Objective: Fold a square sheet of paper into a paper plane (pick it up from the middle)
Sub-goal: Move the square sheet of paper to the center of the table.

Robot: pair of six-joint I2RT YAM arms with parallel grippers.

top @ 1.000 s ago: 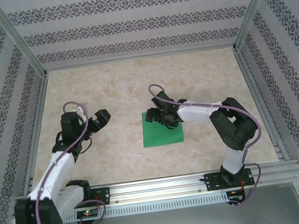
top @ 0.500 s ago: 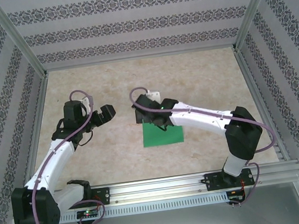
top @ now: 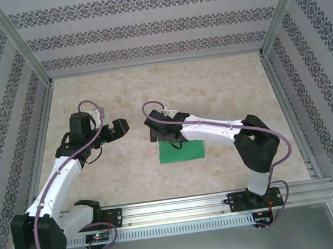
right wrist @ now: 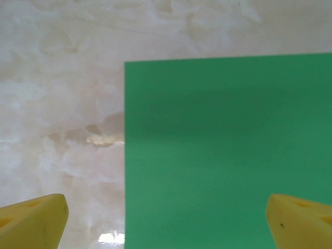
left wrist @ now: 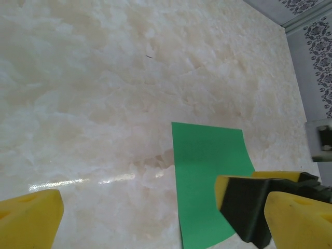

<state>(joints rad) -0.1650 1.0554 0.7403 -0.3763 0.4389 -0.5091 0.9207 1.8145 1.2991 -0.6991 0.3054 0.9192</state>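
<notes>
The square sheet of paper (top: pixel 185 151) is lying flat on the tabletop (top: pixel 223 87) between the arms. The right gripper (top: pixel 163 134) hangs over its far-left part and the left gripper (top: pixel 117 129) sits off to the left, both with jaws spread wide and nothing in them. I'd shift the right one over the sheet's middle first, then come straight down and pinch gently so the thin paper bunches up instead of skating away.

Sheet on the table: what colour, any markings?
The sheet is plain bright green, unmarked; best in right wrist view.
</notes>
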